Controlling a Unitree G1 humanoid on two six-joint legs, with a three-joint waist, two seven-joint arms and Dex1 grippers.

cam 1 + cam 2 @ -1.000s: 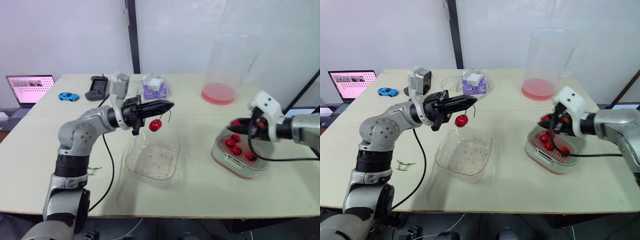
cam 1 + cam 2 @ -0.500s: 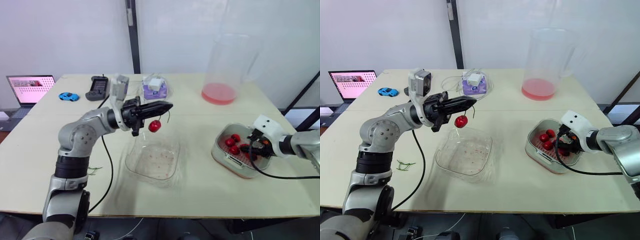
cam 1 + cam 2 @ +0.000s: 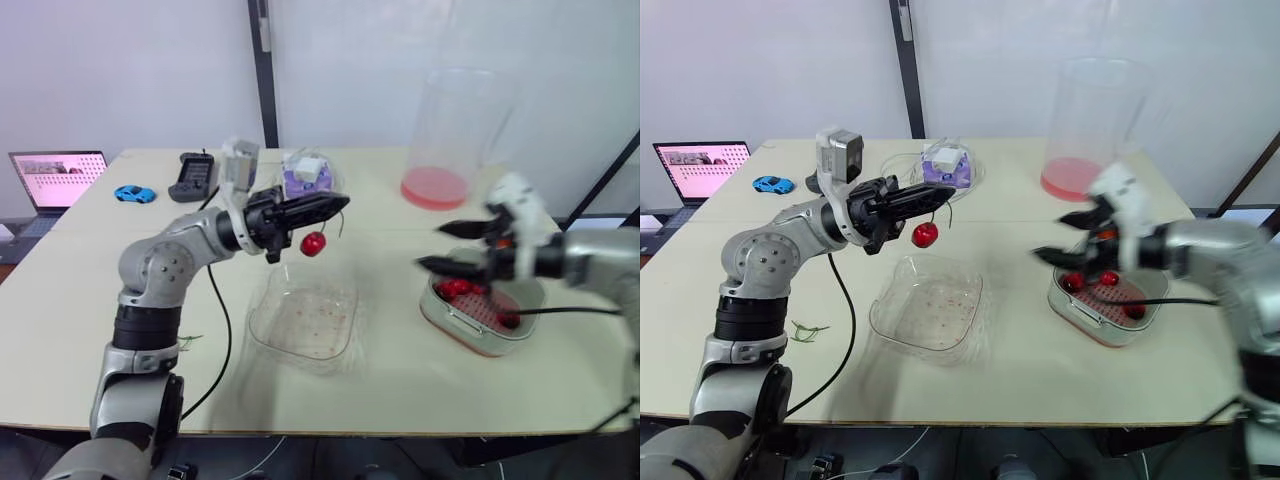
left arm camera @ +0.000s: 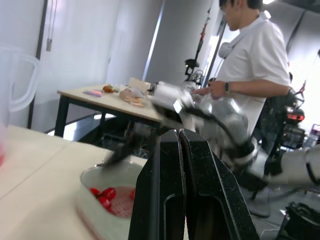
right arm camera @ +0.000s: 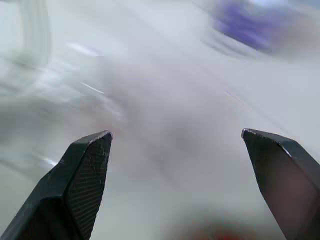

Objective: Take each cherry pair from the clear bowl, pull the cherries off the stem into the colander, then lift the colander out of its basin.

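Note:
My left gripper [image 3: 335, 207] is shut on the thin stem of a red cherry [image 3: 313, 243], which dangles above the far edge of the clear bowl [image 3: 305, 320]. In the left wrist view the two black fingers [image 4: 172, 165] are pressed together. The bowl has only red specks in it. The pink colander [image 3: 480, 315] sits in its basin at the right with several red cherries [image 3: 1102, 279] inside. My right gripper [image 3: 435, 247] hangs open above the colander's left rim, its fingers [image 5: 85, 165] wide apart with nothing between them.
A tall clear pitcher [image 3: 445, 140] with pink liquid stands at the back right. A laptop [image 3: 55, 175], a blue toy car [image 3: 135, 192], a black device [image 3: 195, 175] and a purple item [image 3: 305, 178] lie at the back left. Green stems [image 3: 810, 330] lie near the left edge. A person [image 4: 250, 55] stands beyond the table.
My right gripper has opened wide, risen out of the colander and swung left toward the table's middle. The left gripper has barely moved with the cherry.

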